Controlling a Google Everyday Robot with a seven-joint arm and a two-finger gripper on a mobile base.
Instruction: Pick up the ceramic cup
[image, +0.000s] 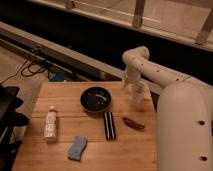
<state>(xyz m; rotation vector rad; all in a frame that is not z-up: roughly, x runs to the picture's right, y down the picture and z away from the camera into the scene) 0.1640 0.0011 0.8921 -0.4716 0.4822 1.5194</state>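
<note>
The ceramic cup (138, 94) is a small pale cup standing near the far right edge of the wooden table (60, 95), to the right of the dark bowl. My gripper (133, 83) hangs from the white arm that arches over the table's far right corner. It is right above the cup and slightly to its left, at or touching the rim. The cup's upper part merges with the gripper, so contact is unclear.
A wide dark bowl (96, 99) sits mid-table. A black bar-shaped object (109, 125) and a reddish-brown item (133, 123) lie in front of it. A white bottle (50, 123) and a blue sponge (77, 147) lie at the left. A black chair (7, 120) stands left of the table.
</note>
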